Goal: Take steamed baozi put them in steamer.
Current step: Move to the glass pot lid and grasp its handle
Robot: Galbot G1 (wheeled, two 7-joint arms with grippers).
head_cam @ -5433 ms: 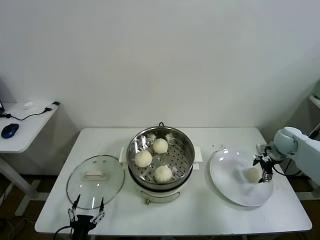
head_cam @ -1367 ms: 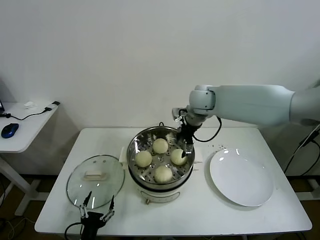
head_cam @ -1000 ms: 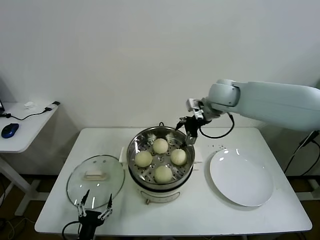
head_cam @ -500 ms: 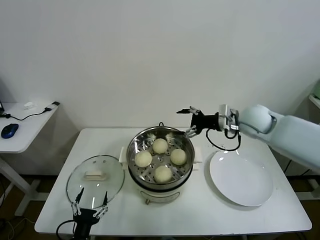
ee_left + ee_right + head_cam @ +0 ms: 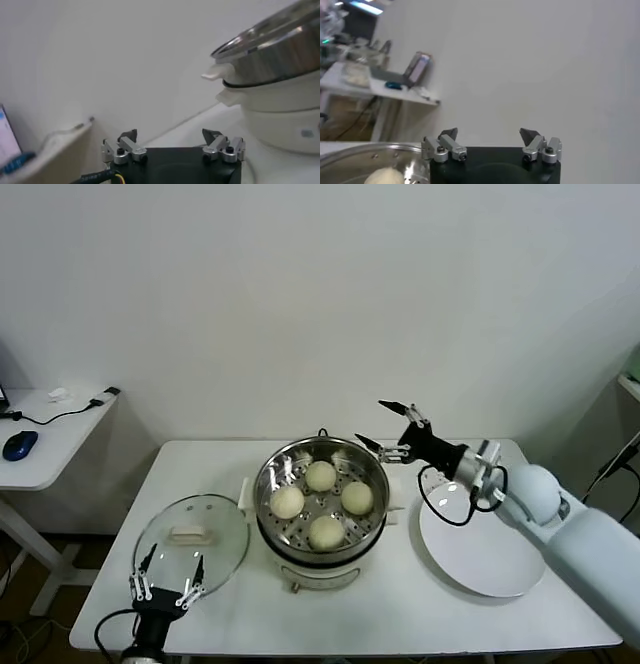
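Observation:
Several cream-white baozi lie on the perforated tray of the steel steamer (image 5: 272,509): one at the back (image 5: 320,475), one on the left (image 5: 287,502), one on the right (image 5: 356,497), one at the front (image 5: 325,532). My right gripper (image 5: 383,426) is open and empty, above the table just to the right of the steamer's back rim, fingers level, pointing left and back toward the wall. Its wrist view shows one baozi (image 5: 385,176) inside the steamer rim (image 5: 350,152). My left gripper (image 5: 165,575) is open and empty, low at the table's front left by the glass lid; the steamer (image 5: 272,75) stands to its side.
The round glass lid (image 5: 191,546) with a cream handle lies on the table left of the steamer. An empty white plate (image 5: 483,539) lies on the right, under my right forearm. A side desk with a blue mouse (image 5: 19,445) stands at far left.
My right gripper carried the last baozi from the plate, set it in the steamer, then opened and drew back to the right, swinging up to point level, left and back toward the wall. My left gripper shifted slightly.

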